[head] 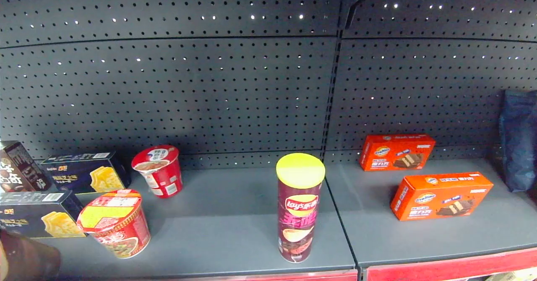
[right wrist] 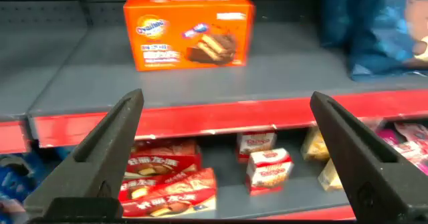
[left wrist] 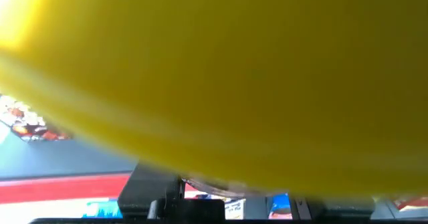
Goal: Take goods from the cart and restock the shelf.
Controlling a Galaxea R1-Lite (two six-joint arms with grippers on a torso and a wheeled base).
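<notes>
Well, the right gripper (right wrist: 226,97) hangs with its jaws spread wide and nothing between them, facing the red front edge (right wrist: 200,120) of the shelf (head: 235,214). Just past that edge an orange box (right wrist: 187,33) lies flat on the board, with a blue bag (right wrist: 381,23) off to one side. The left gripper (left wrist: 224,196) sits close under a broad yellow lid (left wrist: 221,77). I take it for the top of a chips can, and the gripper is clamped on it.

The maroon shape (head: 25,256) low at the shelf's left end is probably that can's body, near the front noodle cup (head: 115,222). If so, the step in hand is setting it down. The bare board between the noodle cups and the standing chips can (head: 300,207) looks the best spot. A tall, narrow tube tips easily, so I'd bring it in upright, clear of the cup, and rest its base flat before letting go. A nudge could topple the standing one.

The head view gives the whole layout, both orange boxes included. The right wrist view adds a lower tier of red packets (right wrist: 167,180), which the head view hides. The left wrist view offers little beyond the lid.
</notes>
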